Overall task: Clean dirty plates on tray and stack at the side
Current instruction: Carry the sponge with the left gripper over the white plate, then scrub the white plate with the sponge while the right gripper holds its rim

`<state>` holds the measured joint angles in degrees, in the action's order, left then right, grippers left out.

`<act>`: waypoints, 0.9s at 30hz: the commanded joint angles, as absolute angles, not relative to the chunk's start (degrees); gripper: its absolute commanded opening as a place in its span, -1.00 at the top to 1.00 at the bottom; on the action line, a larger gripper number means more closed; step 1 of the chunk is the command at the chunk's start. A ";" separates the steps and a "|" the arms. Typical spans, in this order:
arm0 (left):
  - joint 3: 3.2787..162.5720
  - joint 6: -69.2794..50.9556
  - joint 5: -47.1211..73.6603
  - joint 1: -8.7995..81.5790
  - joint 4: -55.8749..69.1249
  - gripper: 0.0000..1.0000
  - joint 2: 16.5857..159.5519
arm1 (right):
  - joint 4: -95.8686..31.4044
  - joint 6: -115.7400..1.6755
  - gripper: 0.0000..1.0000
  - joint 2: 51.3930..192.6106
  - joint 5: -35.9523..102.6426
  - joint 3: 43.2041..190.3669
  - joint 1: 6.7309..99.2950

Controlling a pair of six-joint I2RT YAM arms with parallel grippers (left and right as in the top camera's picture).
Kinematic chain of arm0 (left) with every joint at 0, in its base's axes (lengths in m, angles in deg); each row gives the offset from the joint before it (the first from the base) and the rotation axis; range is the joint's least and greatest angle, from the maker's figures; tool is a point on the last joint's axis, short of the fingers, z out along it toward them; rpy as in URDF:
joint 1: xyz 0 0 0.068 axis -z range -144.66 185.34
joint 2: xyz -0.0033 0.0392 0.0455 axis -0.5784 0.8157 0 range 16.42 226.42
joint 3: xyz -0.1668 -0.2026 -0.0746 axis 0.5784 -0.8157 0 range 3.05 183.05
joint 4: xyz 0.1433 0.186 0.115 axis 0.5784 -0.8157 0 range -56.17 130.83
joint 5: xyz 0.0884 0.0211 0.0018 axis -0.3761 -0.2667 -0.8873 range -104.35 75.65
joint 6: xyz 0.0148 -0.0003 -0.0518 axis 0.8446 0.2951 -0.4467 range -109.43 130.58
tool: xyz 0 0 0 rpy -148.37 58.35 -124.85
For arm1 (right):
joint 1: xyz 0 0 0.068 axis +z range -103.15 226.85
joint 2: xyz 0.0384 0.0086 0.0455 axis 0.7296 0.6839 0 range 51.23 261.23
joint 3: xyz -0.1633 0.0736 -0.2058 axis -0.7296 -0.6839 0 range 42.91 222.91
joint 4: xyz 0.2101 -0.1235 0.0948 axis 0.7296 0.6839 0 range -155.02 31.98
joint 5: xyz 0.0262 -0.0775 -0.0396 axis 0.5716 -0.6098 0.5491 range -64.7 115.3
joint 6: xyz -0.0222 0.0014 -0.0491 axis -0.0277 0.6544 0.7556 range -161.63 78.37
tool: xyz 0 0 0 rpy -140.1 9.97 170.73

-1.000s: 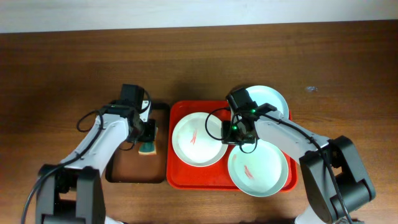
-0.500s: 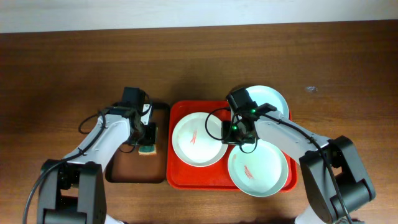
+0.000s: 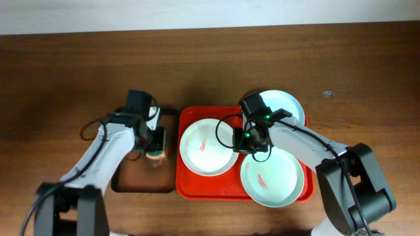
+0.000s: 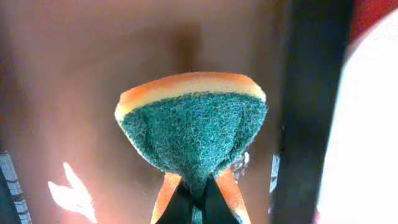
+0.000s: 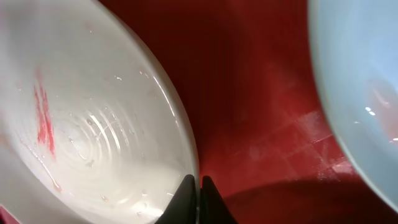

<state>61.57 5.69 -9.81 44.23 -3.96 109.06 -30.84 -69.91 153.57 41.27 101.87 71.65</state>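
Plates number three in the overhead view, all on or over the red tray (image 3: 190,187) in the middle of the wooden table (image 3: 79,65). The left-hand plate (image 3: 209,147) and the front-right plate (image 3: 271,177) lie inside the tray, each with red streaks at its centre. The back-right plate (image 3: 285,106) is a paler mint and overhangs the tray's far right rim. The right gripper (image 3: 252,141) sits at the left-hand plate's right edge, between all three plates. Just beside the red tray stands a narrower black tray (image 3: 141,176), and the left gripper (image 3: 156,145) hangs over it with a blurred sponge (image 3: 156,156) below its fingers. From the left wrist, the left gripper (image 4: 193,198) is pinched tight on the sponge (image 4: 193,130), whose green scouring face is turned to the camera under an orange layer along its top. Behind it are the black tray's brownish floor (image 4: 74,93) and dark rim, and beyond those the white left-hand plate (image 4: 367,137) with a corner of the red tray (image 4: 376,12). From the right wrist, the right gripper (image 5: 198,190) has its tips pressed together on the rim of the left-hand plate (image 5: 93,124), which looks wet and carries a red smear. Bare red tray (image 5: 249,93) lies beside it, and a pale bluish plate (image 5: 357,93) fills the right edge; which of the other two it is cannot be told.
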 commanded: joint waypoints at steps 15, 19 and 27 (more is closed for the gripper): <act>74.99 1.19 -2.90 58.85 -7.55 1.00 112.60 | -32.64 -69.58 0.92 153.84 43.08 101.34 72.02; 74.99 0.75 -2.07 61.73 -1.87 1.00 118.96 | -32.94 -69.58 0.92 153.84 43.04 101.34 72.02; 74.97 0.75 -1.64 61.89 2.79 1.00 124.27 | -32.92 -69.56 0.92 153.84 42.67 101.34 72.02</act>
